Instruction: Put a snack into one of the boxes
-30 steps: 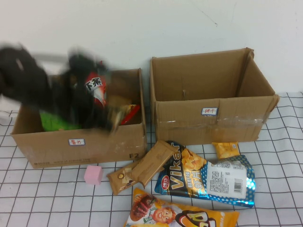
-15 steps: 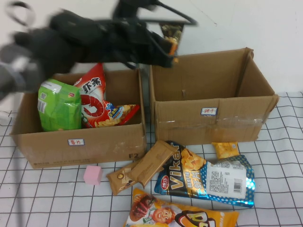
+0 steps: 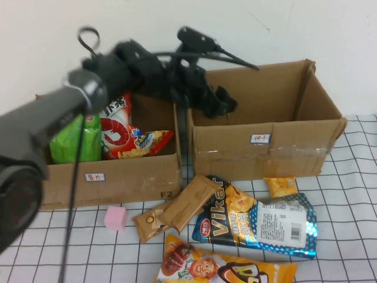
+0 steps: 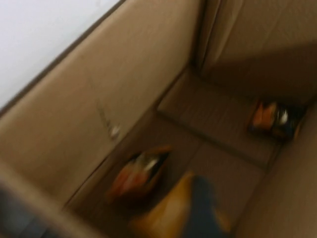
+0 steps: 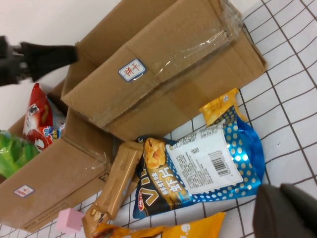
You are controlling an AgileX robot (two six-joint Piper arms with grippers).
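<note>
Two open cardboard boxes stand side by side: the left box (image 3: pixel 118 177) and the right box (image 3: pixel 283 147). My left gripper (image 3: pixel 221 103) reaches over the right box's near left corner, open and empty. In the left wrist view a blurred orange and dark snack packet (image 4: pixel 141 171) lies on the box floor just beyond my fingertip (image 4: pixel 198 208). A second small packet (image 4: pixel 272 119) lies deeper in the box. My right gripper (image 5: pixel 287 213) is shut and empty, above the checked table near the blue bag (image 5: pixel 198 168); it is out of the high view.
The left box holds a green bag (image 3: pixel 73 141) and a red bag (image 3: pixel 118 127). In front of the boxes lie a brown bar (image 3: pixel 177 207), a blue Vikar bag (image 3: pixel 259 221), a small orange packet (image 3: pixel 280 186), an orange bag (image 3: pixel 224 268) and a pink cube (image 3: pixel 116 217).
My left arm passed over the left box with a small dark packet, swung right and came down over the right box. The packet has left the gripper.
</note>
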